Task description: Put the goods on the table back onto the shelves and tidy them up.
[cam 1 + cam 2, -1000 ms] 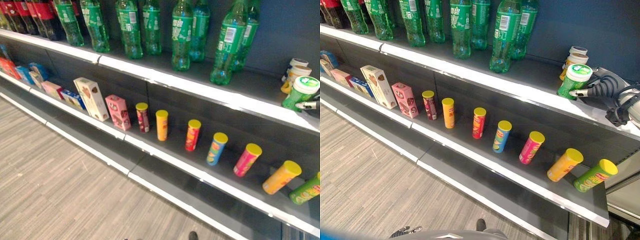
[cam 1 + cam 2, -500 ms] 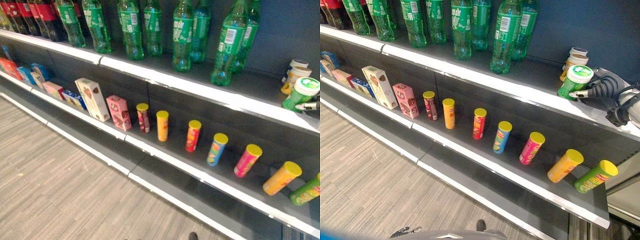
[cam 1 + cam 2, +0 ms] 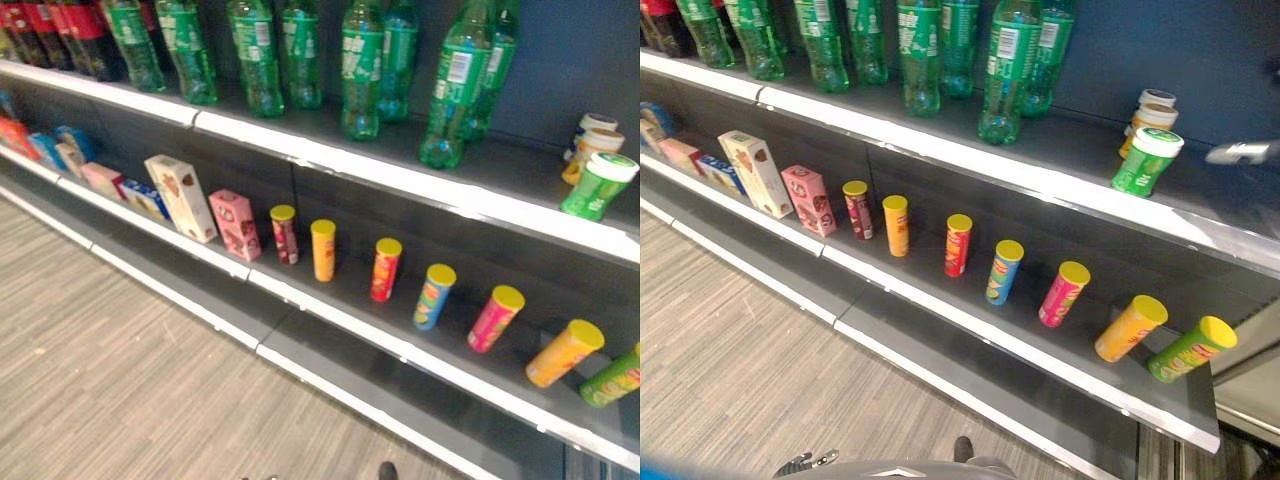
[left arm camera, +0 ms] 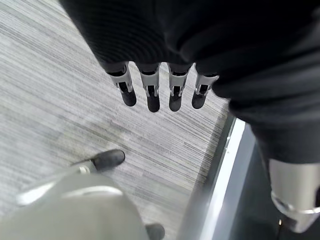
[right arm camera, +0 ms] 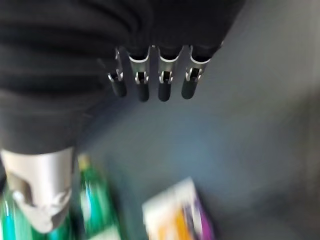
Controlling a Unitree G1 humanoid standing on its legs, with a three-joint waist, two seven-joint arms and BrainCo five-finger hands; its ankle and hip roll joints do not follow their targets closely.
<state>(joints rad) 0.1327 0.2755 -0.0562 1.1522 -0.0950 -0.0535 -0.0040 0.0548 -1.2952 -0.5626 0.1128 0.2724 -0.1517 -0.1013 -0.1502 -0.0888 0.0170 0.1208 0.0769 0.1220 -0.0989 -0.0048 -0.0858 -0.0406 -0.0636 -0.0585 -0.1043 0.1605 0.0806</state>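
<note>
A green cup with a white lid (image 3: pixel 1147 162) stands tilted on the upper shelf (image 3: pixel 940 148), in front of two pale cups (image 3: pixel 1150 112). My right hand (image 3: pixel 1240 152) is a blur just right of it, apart from the cup. In the right wrist view the right hand's fingers (image 5: pixel 150 87) are straight and hold nothing, with the shelf's dark back wall past them. My left hand (image 4: pixel 160 92) hangs open over the grey floor beside the shelf's base.
Green bottles (image 3: pixel 1005 70) line the upper shelf, with red-labelled ones (image 3: pixel 60 25) at far left. Several coloured chip cans (image 3: pixel 1002 272) stand spaced along the middle shelf, the rightmost ones (image 3: pixel 1190 350) leaning. Snack boxes (image 3: pixel 757 173) stand to their left.
My right hand has let go of the green cup and pulled away to the right. The cup stays on the upper shelf.
</note>
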